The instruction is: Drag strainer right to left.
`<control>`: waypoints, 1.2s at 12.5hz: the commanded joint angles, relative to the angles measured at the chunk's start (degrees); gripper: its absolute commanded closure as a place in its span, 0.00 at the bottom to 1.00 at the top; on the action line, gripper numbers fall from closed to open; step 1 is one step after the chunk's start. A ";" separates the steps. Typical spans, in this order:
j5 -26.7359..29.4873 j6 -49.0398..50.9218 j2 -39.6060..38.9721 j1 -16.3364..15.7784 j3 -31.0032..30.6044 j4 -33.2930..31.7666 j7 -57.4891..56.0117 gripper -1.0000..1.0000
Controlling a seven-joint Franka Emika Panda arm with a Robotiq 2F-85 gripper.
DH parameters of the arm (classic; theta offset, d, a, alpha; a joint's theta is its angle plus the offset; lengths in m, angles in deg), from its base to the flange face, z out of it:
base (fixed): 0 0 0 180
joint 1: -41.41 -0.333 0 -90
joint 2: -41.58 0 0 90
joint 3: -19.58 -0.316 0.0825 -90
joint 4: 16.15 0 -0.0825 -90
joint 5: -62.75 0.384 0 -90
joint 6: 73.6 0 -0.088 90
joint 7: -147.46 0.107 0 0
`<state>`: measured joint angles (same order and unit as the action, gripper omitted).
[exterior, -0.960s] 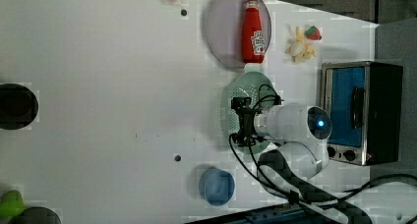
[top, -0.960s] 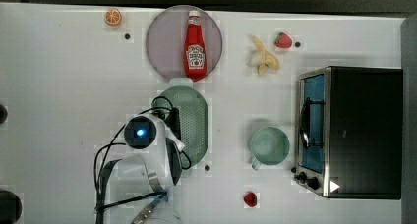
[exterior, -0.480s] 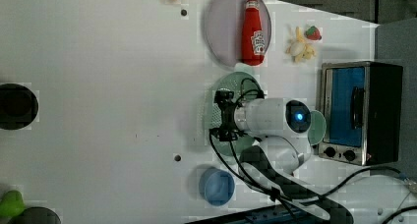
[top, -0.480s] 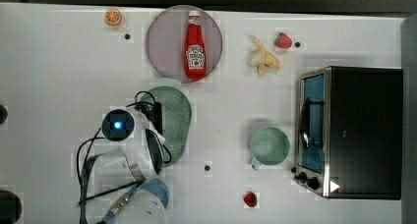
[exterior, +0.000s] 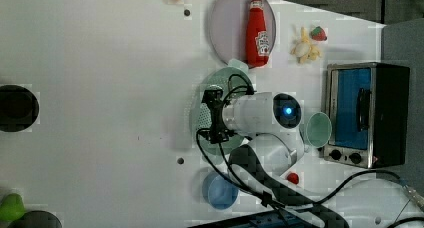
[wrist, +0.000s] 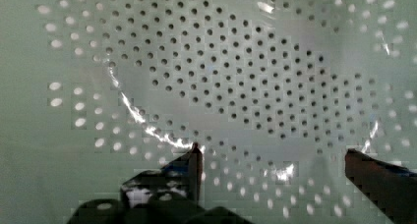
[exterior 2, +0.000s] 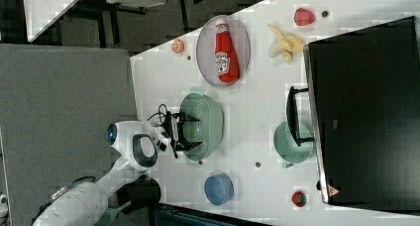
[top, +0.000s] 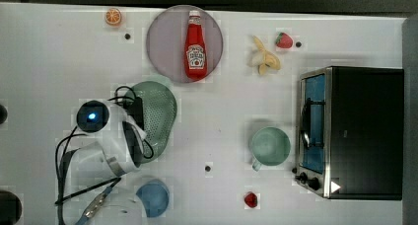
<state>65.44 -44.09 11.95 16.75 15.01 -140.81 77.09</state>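
The pale green strainer (top: 160,111), an oval bowl dotted with holes, sits left of the table's middle in the top view, partly under my arm. In the right view the strainer (exterior 2: 208,122) lies just below the grey plate. My gripper (exterior 2: 194,133) is open, its two black fingers spread apart and reaching down inside the bowl. The wrist view looks straight into the strainer's perforated floor (wrist: 236,86), with my gripper (wrist: 275,160) close over it and nothing between the fingers. In the left view my gripper (exterior: 207,115) stands over the strainer (exterior: 202,85).
A ketchup bottle (top: 195,45) lies on a grey plate (top: 162,42) just beyond the strainer. A blue bowl (top: 154,198) sits close by near the table's front edge. A green mug (top: 270,145) and a toaster oven (top: 355,131) stand at the top view's right.
My gripper and the strainer have slid together toward the top view's left, away from the mug. The fingers have stayed open.
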 commanded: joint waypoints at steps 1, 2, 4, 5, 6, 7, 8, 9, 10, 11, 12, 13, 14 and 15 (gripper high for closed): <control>1.99 1.33 -2.88 -4.02 -0.80 6.04 4.21 0.00; 3.00 1.55 -3.69 -4.83 -0.81 7.31 6.13 0.00; 4.01 1.85 -5.33 -6.61 -0.93 9.92 9.36 0.00; 4.03 1.88 -6.16 -7.49 -0.93 11.23 11.35 0.00; 4.03 1.88 -6.94 -8.36 -0.94 12.51 13.06 0.00; 4.06 1.88 -7.71 -9.19 -0.94 13.85 14.56 0.00; 4.13 1.92 -8.39 -9.98 -0.97 14.99 15.70 0.00; 4.24 1.91 -9.03 -10.73 -1.00 16.10 16.03 0.00; 4.93 2.04 -9.67 -11.42 -1.02 17.03 16.02 0.00; 5.26 1.91 -10.27 -12.09 -1.02 17.91 16.00 0.00; 5.51 2.01 -10.88 -12.74 -1.02 19.02 16.04 0.00; 6.43 2.09 -11.42 -13.30 -1.03 19.84 16.11 0.00; 6.73 1.88 -11.78 -13.80 -0.94 20.43 16.14 0.00; 6.73 1.90 -11.68 -13.96 -0.86 20.86 16.11 0.00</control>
<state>72.46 -42.47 -0.25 3.62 13.55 -121.23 89.96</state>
